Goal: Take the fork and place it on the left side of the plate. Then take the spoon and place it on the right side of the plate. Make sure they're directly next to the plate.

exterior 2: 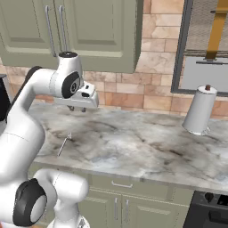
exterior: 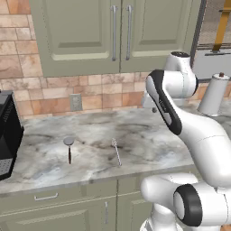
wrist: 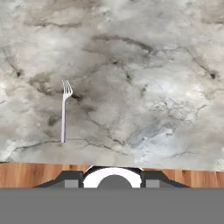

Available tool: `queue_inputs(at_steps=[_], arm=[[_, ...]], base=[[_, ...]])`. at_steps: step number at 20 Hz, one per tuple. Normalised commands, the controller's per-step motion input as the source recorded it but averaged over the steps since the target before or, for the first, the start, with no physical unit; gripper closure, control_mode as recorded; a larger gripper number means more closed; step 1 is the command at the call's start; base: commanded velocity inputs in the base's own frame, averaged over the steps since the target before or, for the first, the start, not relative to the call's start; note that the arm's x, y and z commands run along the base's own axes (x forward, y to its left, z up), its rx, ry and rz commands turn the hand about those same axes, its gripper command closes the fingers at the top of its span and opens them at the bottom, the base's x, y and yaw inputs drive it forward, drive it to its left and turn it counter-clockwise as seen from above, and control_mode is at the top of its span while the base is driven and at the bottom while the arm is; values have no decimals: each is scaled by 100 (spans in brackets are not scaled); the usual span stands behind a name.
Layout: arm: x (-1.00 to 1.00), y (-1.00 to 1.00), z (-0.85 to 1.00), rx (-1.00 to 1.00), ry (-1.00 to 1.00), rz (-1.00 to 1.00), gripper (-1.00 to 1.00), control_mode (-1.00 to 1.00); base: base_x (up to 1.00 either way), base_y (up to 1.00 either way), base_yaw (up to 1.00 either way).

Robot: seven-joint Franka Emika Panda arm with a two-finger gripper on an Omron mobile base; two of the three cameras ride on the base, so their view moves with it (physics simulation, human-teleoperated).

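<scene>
The fork lay flat on the marble bench, near its front edge; the spoon lay well apart to its left. The end effector hovered above, holding nothing; finger spacing could not be determined. Risk: the thin fork could slip from a pinch, skidding toward the edge.

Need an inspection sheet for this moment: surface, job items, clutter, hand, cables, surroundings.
Surface: marble counter, veined grey.
Job's things: fork lying flat, tines toward the wall; spoon to its left, apart, bowl toward the wall.
Clutter: white paper towel roll upright at the right; black appliance at the left edge.
Hand: high above the counter, holding nothing; jaw state unclear.
Cables: nothing seen.
Surroundings: green cabinets, brick backsplash, wall outlet.
</scene>
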Motion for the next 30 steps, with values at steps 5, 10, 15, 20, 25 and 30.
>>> queue_inputs(at_steps=[5,10,15,20,25,30], arm=[[-30,34,-19,-1,3,2,-100,-100],[2,95,-81,-1,27,1,-100,-100],[38,63,-92,0,35,0,-100,-100],[6,14,-60,-9,6,0,-100,-100],[0,11,-66,-15,-1,0,-100,-100],[12,7,-52,-7,0,-3,-100,-100]], base=[[0,0,0],[0,0,0],[0,0,0],[0,0,0],[0,0,0],[0,0,0]])
